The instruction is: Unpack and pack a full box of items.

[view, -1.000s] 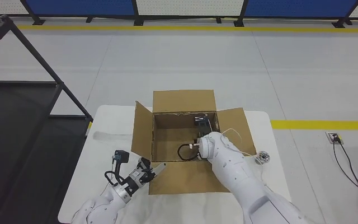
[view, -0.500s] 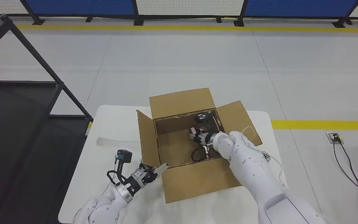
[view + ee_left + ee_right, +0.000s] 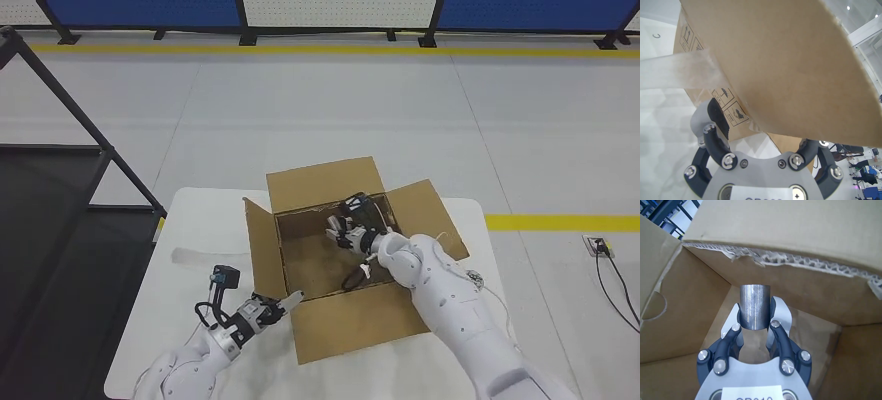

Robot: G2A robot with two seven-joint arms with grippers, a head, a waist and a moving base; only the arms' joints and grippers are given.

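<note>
An open cardboard box [image 3: 300, 260] stands mid-table with its flaps spread. My right gripper [image 3: 340, 232] is inside it near the back wall, shut on a short metal cylinder [image 3: 755, 298] that stands upright between the fingers [image 3: 780, 311], clear of the box floor. My left gripper [image 3: 283, 302] sits low at the box's front left corner, open, one finger [image 3: 717, 115] against the printed side wall [image 3: 687, 41] and the other hidden behind the left flap [image 3: 781, 66], whose edge lies between the jaws.
A strip of clear tape [image 3: 676, 73] hangs off the middle of the box's left wall by my left gripper. The black cable [image 3: 352, 278] and dark camera inside the box are my right arm's own. A small object [image 3: 478, 278] sits on the white table [image 3: 190, 300] at the right.
The box slid right and turned a little a second ago. My right gripper has since risen toward the back wall with the cylinder. The left gripper followed the front corner.
</note>
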